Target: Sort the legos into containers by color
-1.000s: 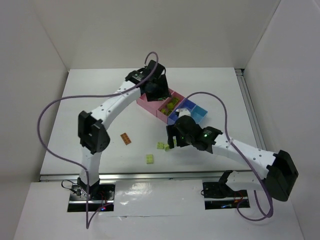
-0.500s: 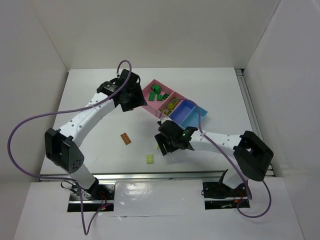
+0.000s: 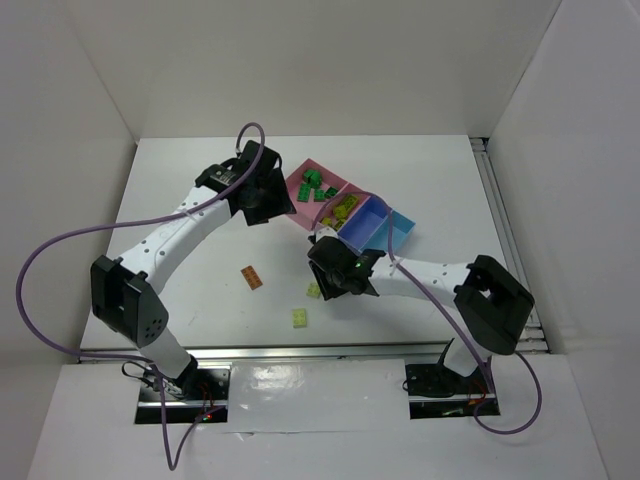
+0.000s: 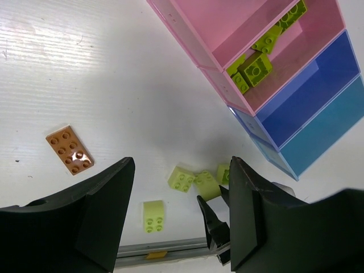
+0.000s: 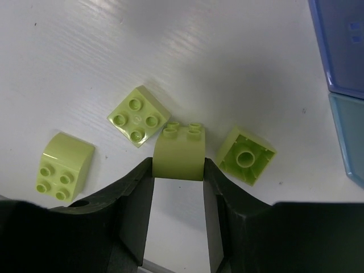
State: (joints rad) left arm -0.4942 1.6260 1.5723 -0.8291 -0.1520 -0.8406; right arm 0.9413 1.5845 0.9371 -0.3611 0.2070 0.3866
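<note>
My right gripper is shut on a lime curved lego that sits on the table. Close around it lie a flat lime lego, an upturned lime lego and another curved lime lego. An orange-brown lego lies further left. The containers stand in a row: one pink bin holds dark green legos, the second pink bin holds lime legos, then come a blue bin and a light blue bin. My left gripper hangs open and empty, left of the bins.
The table's metal front rail runs just beyond the loose lime legos. White walls close in the table on three sides. The left arm's purple cable loops out over the table's left side.
My right gripper has slid left to the lime legos and shut on the curved one. The left arm swung off the bins to their left a second ago and has held since.
</note>
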